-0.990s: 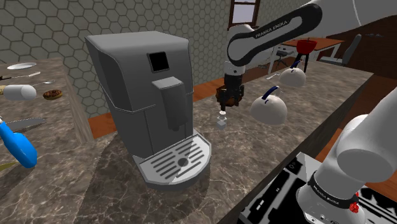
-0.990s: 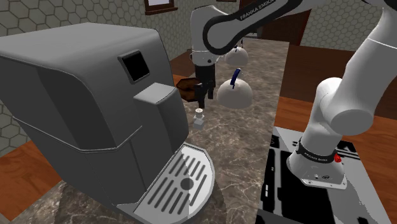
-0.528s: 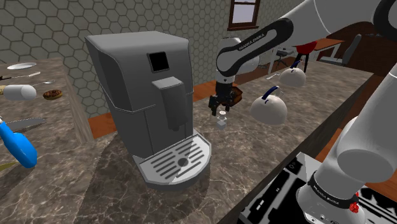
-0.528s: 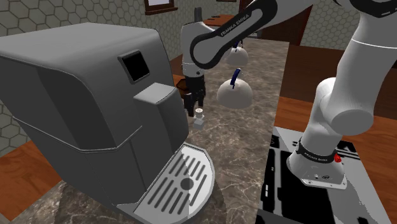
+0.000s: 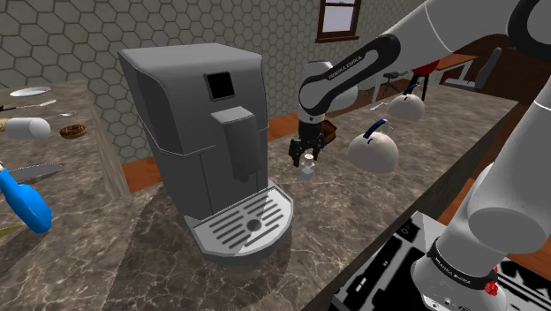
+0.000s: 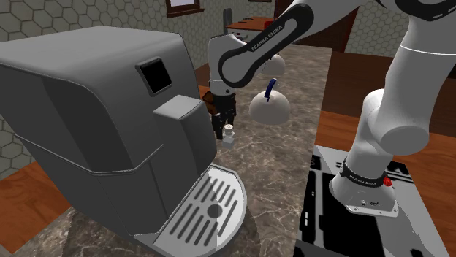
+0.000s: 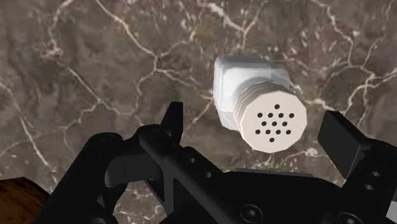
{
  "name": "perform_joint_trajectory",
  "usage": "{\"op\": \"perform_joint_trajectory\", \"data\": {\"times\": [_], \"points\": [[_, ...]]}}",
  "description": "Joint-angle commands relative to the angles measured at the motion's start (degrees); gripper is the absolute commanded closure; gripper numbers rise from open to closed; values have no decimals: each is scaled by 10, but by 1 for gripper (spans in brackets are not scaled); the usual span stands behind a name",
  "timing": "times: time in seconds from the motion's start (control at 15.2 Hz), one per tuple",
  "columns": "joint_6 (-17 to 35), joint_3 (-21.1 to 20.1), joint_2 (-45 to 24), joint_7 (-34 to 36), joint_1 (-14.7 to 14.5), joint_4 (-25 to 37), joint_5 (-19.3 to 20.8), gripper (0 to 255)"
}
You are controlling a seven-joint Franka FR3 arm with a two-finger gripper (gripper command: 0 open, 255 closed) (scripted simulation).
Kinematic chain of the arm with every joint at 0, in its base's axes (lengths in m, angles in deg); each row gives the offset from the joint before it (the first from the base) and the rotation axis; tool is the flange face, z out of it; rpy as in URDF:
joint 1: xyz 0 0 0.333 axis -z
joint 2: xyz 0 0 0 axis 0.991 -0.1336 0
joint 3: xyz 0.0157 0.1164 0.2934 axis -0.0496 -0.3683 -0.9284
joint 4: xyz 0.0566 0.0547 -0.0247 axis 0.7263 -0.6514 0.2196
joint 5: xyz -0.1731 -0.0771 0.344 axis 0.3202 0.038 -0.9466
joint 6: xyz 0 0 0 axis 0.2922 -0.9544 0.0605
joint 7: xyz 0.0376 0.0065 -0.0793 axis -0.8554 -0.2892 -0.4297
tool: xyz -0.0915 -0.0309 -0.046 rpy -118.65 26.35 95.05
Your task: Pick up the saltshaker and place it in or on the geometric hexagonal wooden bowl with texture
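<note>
Hand (image 5: 305,159) lower than before, open fingers now flanking saltshaker (image 7: 257,105), not touching

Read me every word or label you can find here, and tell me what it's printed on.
"FRANKA EMIKA": on the dark band of the arm.
White marks on the stand: too blurred to read.
Screen of the coffee machine: dark, no text.
Cap of the saltshaker: holes, no writing.

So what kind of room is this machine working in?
Most likely a home kitchen: a dark stone-patterned counter, a big grey coffee machine standing on it, a small white saltshaker, and a hexagon-tiled wall behind.
</note>
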State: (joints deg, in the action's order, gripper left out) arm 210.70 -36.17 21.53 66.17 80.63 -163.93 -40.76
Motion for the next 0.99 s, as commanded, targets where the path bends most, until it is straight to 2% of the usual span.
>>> {"op": "perform_joint_trajectory", "data": {"times": [0.0,0.2,0.26,0.92], "points": [[0,0,0,0,0,0,0,0],[0,0,0,0,0,0,0,0],[0,0,0,0,0,0,0,255],[-7,0,5,1,0,3,1,255]]}}
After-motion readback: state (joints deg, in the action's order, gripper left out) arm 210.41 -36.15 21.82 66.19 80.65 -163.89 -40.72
